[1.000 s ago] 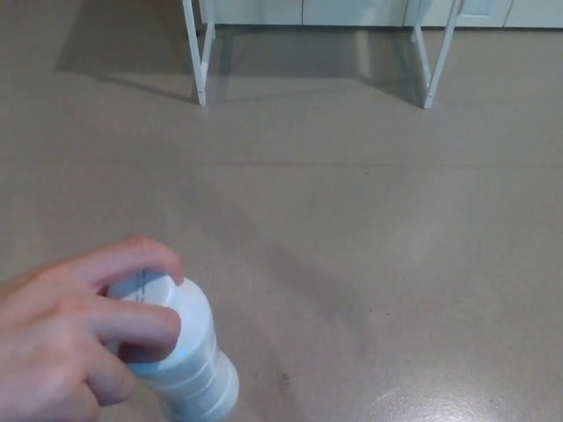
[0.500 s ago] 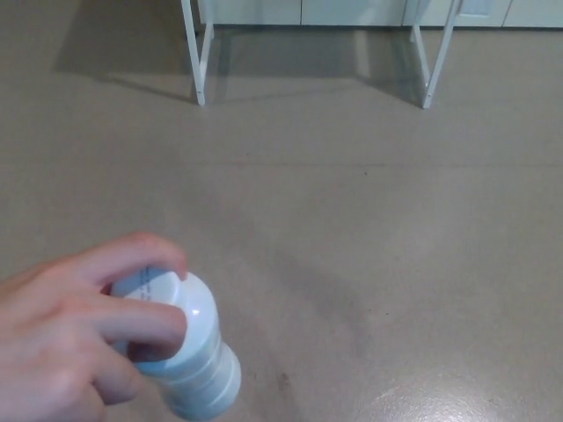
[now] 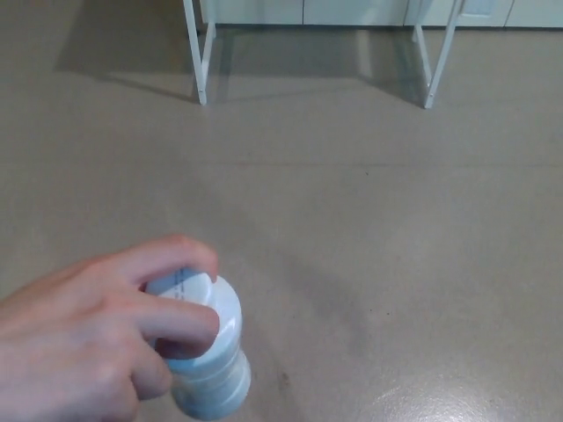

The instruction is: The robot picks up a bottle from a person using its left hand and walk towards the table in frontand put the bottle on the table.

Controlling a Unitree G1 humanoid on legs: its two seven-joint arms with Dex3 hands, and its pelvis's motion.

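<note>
bottle [image 3: 209, 356] at 7 o'clock, low in the head view, held up over the floor [image 3: 396, 229]; white with a faint blue tint, round, body ribbed in stacked rings; a strip of small blue print near the end under the fingers; it leans, lower end toward 5 o'clock; blurred, cannot tell which end is the cap; person's hand [image 3: 75, 347] comes in from 8 o'clock, fingers wrapped over the bottle's upper part and clamped on it, thumb hidden; hand covers the bottle's left side; robot's left hand and right hand both out of view, so whether their fingers are apart or together is not shown; floor plain grey-beige, glossy patch at 5 o'clock, small dark speck just right of the bottle; table [image 3: 201, 53] at 12 o'clock, only white legs show, one pair at 11 o'clock, other at 1 o'clock, shadow under them; well apart from the bottle, bare floor between; pale panels [image 3: 352, 10] along the top edge behind the legs
</note>
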